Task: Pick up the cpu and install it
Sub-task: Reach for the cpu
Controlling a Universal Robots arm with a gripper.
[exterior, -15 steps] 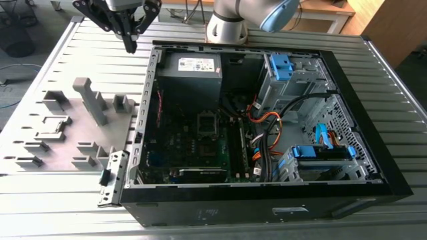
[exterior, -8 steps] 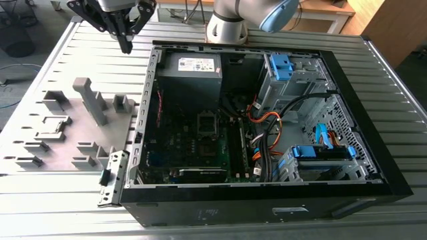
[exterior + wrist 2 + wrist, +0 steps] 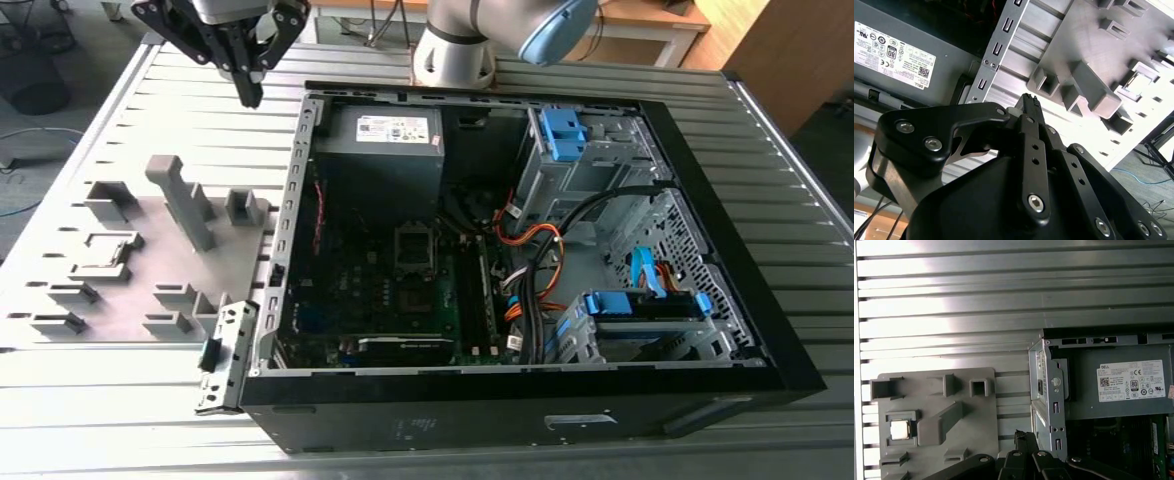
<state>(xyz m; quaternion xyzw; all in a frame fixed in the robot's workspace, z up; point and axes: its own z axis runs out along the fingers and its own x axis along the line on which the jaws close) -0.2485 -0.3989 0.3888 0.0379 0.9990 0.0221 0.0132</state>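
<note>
Evidently approach step; pickup not yet begun. Gripper (image 3: 248, 95) hangs above slatted table (image 3: 120, 110), just beside open computer case (image 3: 534, 410), fingers pressed together, empty. Cpu (image 3: 900, 430) sits in pocket on grey fixture plate (image 3: 979, 410), well apart from gripper. Judgement: grasp calls for spread fingers, centring over chip, square descent.

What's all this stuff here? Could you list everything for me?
cpu: one, silvery, seated in a holder on the plate
plate: one, grey, with blocks, on the table at the exterior view's left of the case
case: one, black, open, on the table
power supply: one, grey, inside the case
cables: several, orange and black, inside the case
table: one, silver, slatted
arm: one, grey with blue cap, beyond the case
gripper: one, black, shut, empty, near the case's far corner
</note>
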